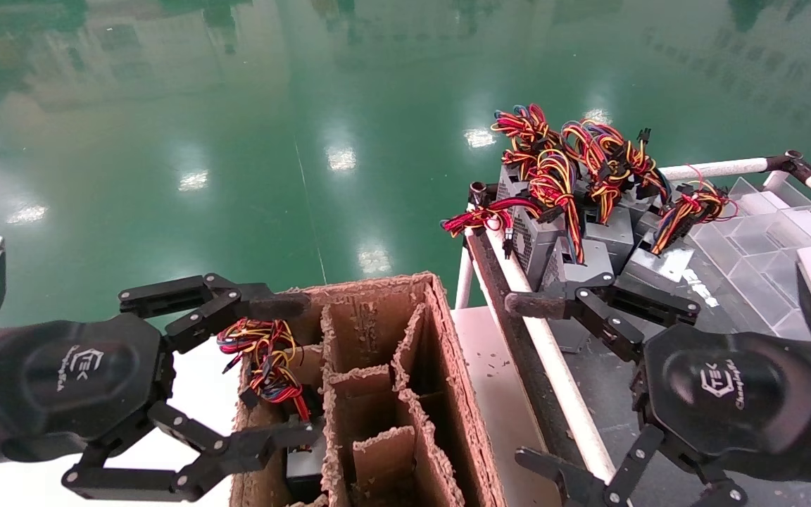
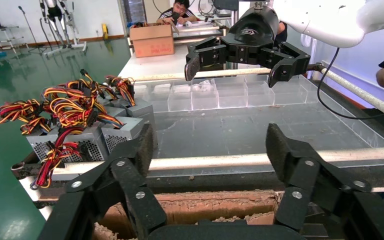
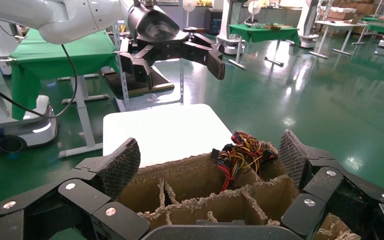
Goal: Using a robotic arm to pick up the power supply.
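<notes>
Several grey power supplies [image 1: 613,236] lie heaped at the far end of a dark cart deck, their red, yellow and black wires on top; the heap also shows in the left wrist view [image 2: 122,131]. My right gripper [image 1: 529,384] hangs open just in front of the heap, one fingertip [image 1: 529,304] almost at the nearest box, nothing between its jaws [image 3: 207,157]. My left gripper [image 1: 282,373] is open beside the cardboard box's left side [image 2: 210,145]. One more power supply's wire bundle [image 1: 268,355] sticks out of a box compartment [image 3: 242,155].
A worn cardboard box [image 1: 448,366] with dividers stands between the grippers. A white rail [image 1: 553,359] edges the cart. Clear plastic trays [image 1: 764,246] sit at the cart's right. A white tabletop [image 3: 165,130] lies to the left of the box, over green floor.
</notes>
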